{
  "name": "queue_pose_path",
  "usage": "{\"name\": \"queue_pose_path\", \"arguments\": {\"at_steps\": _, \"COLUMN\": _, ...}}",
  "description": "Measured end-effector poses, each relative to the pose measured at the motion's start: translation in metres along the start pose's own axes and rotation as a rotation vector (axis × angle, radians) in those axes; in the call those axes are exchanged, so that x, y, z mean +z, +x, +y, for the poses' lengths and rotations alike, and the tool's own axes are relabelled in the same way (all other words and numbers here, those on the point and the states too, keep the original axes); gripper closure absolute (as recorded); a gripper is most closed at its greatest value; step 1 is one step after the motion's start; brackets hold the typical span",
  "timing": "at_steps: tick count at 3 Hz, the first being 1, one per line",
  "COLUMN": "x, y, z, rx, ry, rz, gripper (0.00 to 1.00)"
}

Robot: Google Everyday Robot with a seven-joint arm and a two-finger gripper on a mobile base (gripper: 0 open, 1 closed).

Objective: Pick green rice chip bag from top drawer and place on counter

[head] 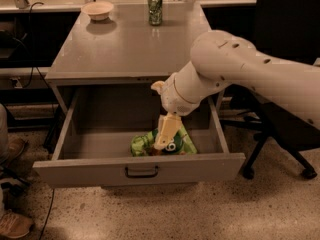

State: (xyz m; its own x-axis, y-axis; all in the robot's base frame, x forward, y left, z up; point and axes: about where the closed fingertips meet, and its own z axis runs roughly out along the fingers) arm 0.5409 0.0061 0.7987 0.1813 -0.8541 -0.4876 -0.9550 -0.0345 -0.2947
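The green rice chip bag lies crumpled on the floor of the open top drawer, near its front panel and right of centre. My gripper reaches down into the drawer from the white arm. Its tip is at the bag and covers the bag's middle. Green shows on both sides of it. The grey counter is above the drawer.
A green soda can and a small tan bowl stand at the back of the counter. A black office chair is to the right of the cabinet. A person's shoes and cables are at the left.
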Motion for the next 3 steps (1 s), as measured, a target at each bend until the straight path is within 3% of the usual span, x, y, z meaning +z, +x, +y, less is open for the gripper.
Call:
{"name": "queue_pose_path", "arguments": {"at_steps": 2, "x": 0.05, "y": 0.077, "z": -0.033, "rx": 0.022, "ry": 0.013, "rz": 0.145, "gripper": 0.0}}
{"name": "queue_pose_path", "arguments": {"at_steps": 3, "x": 0.068, "y": 0.091, "z": -0.04, "rx": 0.012, "ry": -0.009, "rz": 0.172, "gripper": 0.0}}
